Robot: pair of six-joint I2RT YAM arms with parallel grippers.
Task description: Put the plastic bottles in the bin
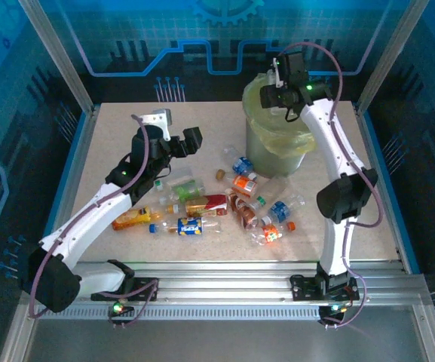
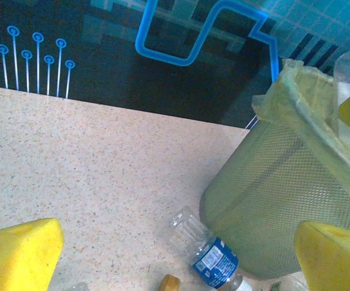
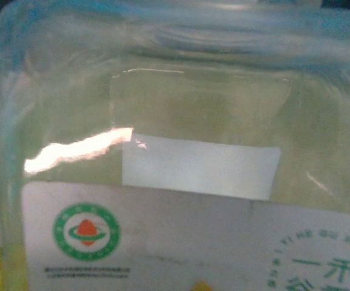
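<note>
Holds a clear white-labelled bottle (image 3: 199,163) in the right gripper (image 1: 268,96) above the bin (image 1: 274,151) near the table's (image 1: 127,136) far edge; cannot tell its axis. Spreads the left gripper (image 1: 190,141) wide, empty, facing a blue-labelled bottle (image 2: 214,260) lying beside the bin's base, neck toward the near edge.

Label on bottle (image 3: 175,91): "YI HE GU".

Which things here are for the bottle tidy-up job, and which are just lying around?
For the job:
- the bin
- the clear bottle held above it
- the blue-label bottle beside the bin
- the orange-label bottle
- the other bottles scattered on the table

Just lying about:
- nothing
</note>
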